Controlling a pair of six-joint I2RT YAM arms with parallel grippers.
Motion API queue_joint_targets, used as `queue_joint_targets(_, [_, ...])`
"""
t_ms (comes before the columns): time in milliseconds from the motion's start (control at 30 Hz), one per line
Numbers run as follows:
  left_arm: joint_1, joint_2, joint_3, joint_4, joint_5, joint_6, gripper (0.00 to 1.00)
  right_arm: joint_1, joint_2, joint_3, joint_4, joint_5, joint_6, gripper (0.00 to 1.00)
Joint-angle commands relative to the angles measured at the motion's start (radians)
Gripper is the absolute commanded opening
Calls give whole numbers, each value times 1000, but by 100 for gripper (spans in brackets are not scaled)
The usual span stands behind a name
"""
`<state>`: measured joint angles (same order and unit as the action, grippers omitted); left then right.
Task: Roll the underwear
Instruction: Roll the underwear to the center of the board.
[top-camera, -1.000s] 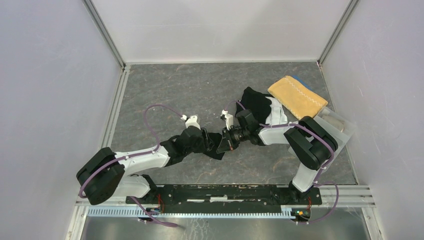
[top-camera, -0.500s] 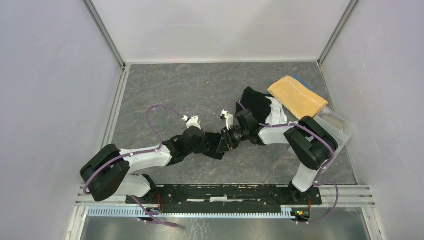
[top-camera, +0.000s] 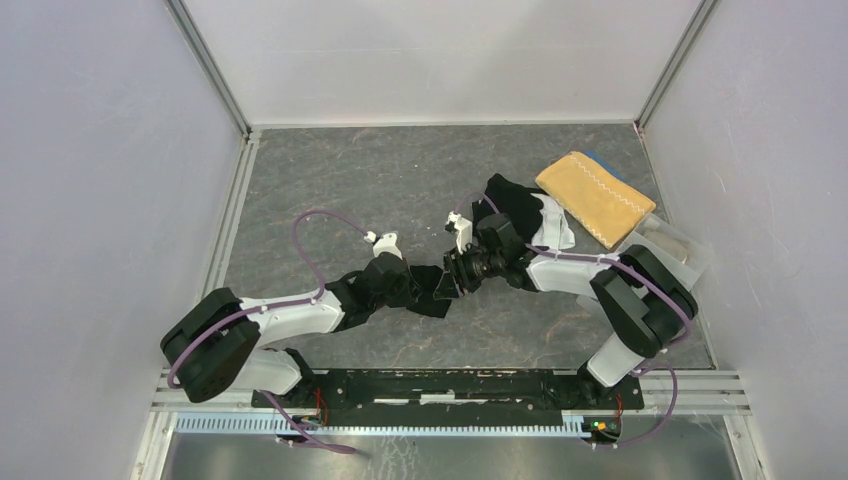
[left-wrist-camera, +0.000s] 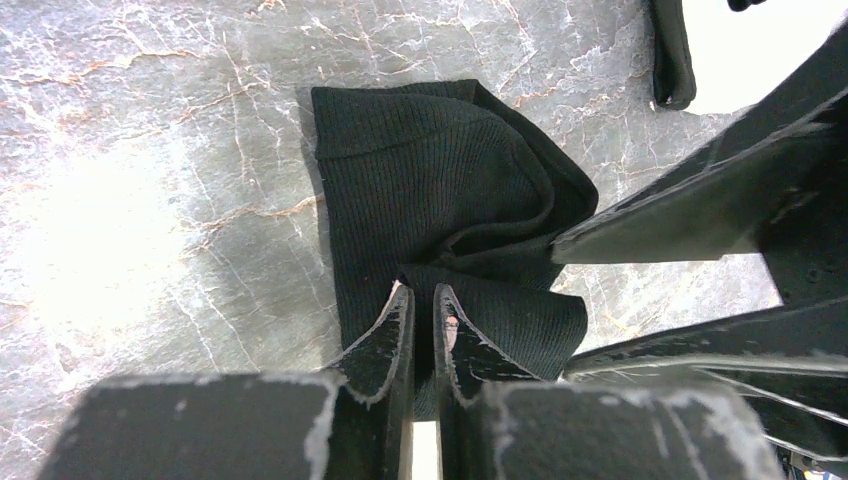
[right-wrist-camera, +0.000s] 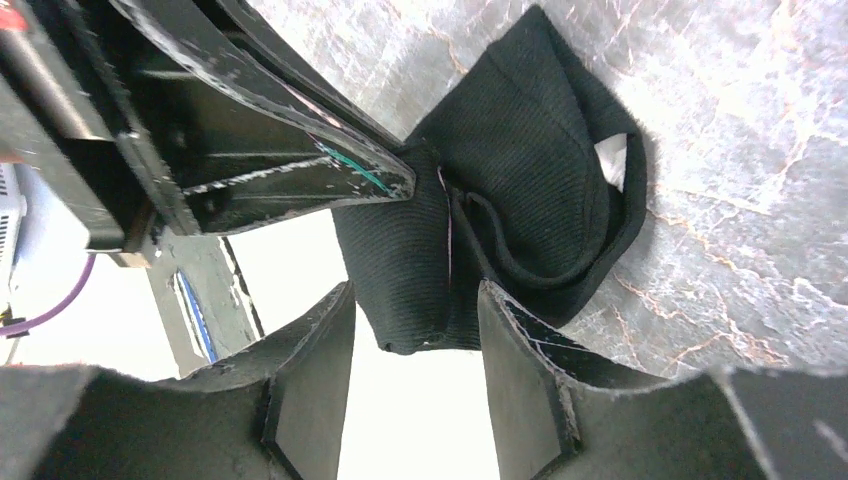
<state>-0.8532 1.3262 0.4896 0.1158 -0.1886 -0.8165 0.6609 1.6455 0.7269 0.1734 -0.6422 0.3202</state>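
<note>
Both pincers meet at the black underwear (left-wrist-camera: 430, 190) on the marbled table (left-wrist-camera: 130, 150).
The left pincer (left-wrist-camera: 422, 300) is pinched closed on a fold of it, the rest of the cloth bunched just ahead of its tips. The right pincer (right-wrist-camera: 415, 300) stands parted, one finger either side of the cloth's near edge.

Left gripper (left-wrist-camera: 420, 300) tight on black underwear (left-wrist-camera: 440, 200)
</note>
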Motion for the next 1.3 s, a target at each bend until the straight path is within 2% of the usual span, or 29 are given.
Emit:
queue_joint_targets(0, [0,7,-17,-2,0,17,2,-2,-76,28,-13,47,-23,53])
queue_joint_targets(133, [0,5,-19,-5,0,16,2,-2,-61,40,-2,80,-10,46])
queue_joint_targets(300, [0,3,-22,-5,0,13,2,-2,-13,43,67,111,37,22])
queue_joint_targets(467, [0,-4,-26,-8,1,13,2,-3,48,58,106,114,62,15])
queue_joint_targets(867, [0,-29,-53,-45,-32,-20,2,-3,93,54,3,263,-9,7])
queue_joint_targets(1133, [0,-46,-73,-65,-52,-33,2,-2,92,49,-5,276,-26,6])
queue_joint_targets(1267, [0,-29,-73,-57,-53,-33,2,0,63,35,29,238,-38,10])
